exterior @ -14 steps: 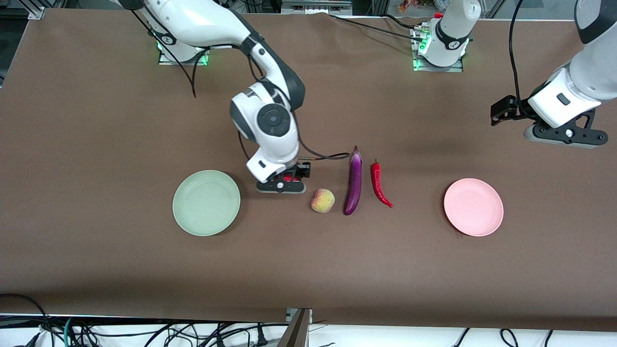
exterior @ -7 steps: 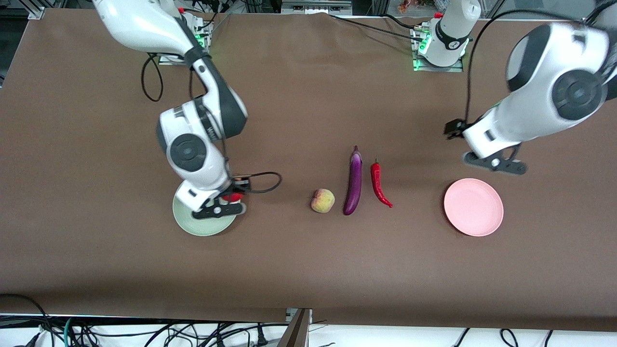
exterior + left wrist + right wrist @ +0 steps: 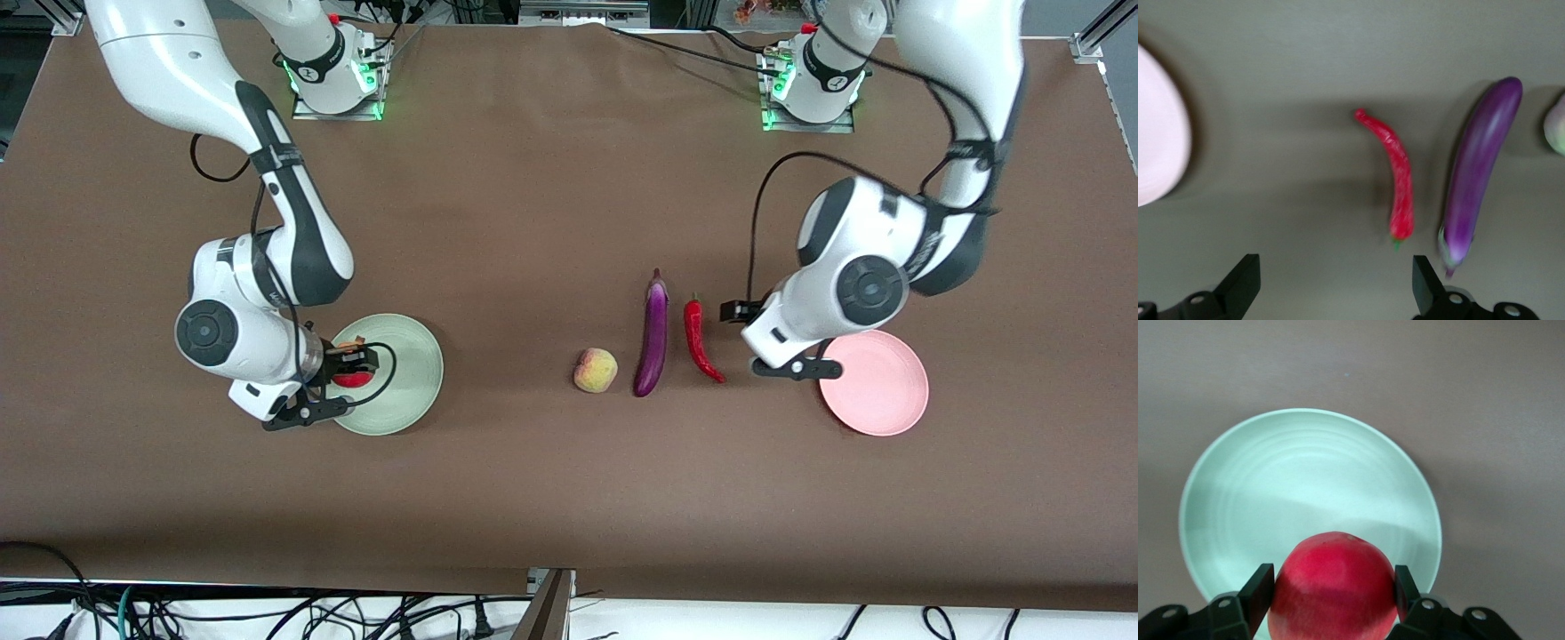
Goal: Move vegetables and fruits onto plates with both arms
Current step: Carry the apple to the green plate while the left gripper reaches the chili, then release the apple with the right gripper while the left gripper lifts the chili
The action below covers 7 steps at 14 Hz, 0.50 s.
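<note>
My right gripper (image 3: 348, 382) is shut on the round red fruit (image 3: 356, 380) and holds it over the edge of the pale green plate (image 3: 404, 356). In the right wrist view the fruit (image 3: 1333, 587) sits between the fingers above the green plate (image 3: 1305, 473). My left gripper (image 3: 791, 366) is open and empty, well above the table between the red chili (image 3: 701, 342) and the pink plate (image 3: 880, 391). The left wrist view shows the chili (image 3: 1395, 177), the purple eggplant (image 3: 1478, 167) and the pink plate's rim (image 3: 1158, 147). The eggplant (image 3: 653, 333) and the peach (image 3: 595, 370) lie mid-table.
The brown table surface runs bare around the plates. Both arm bases stand at the edge farthest from the front camera. Cables hang below the edge nearest to it.
My right arm carried the red fruit from beside the peach to over the green plate. My left arm swung in and came down between the chili and the pink plate.
</note>
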Each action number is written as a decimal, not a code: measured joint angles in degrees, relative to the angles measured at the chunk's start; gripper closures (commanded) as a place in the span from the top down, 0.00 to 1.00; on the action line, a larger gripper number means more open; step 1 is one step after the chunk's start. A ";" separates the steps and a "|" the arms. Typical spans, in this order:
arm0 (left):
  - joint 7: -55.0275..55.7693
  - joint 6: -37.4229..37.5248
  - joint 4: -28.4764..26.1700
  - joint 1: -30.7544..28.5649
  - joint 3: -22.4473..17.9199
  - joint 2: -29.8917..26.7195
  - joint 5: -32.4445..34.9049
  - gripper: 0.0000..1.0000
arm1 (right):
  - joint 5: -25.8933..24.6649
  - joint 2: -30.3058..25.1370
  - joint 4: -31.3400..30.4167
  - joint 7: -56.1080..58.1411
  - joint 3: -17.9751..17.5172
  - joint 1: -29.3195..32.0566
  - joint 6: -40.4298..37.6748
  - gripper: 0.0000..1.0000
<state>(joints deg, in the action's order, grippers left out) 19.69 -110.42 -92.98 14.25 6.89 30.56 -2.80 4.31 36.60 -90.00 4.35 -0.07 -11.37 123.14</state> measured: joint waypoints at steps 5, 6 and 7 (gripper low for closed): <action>4.25 -9.93 -0.17 3.19 -0.09 9.08 0.00 0.76 | 0.05 1.98 -1.30 0.14 -0.57 -0.04 5.81 0.99; 4.26 -10.84 -0.17 3.13 -0.15 9.84 0.01 0.52 | 0.05 2.50 -1.31 0.14 -0.58 -0.04 6.32 0.99; 4.27 -11.29 -0.18 3.09 -0.19 10.21 0.01 0.36 | 0.05 2.73 -1.31 0.14 -0.58 -0.03 6.49 0.99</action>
<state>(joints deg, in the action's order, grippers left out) 23.96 -121.71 -93.16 17.34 6.70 40.77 -2.80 4.36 39.34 -91.30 4.49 -0.65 -11.40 129.63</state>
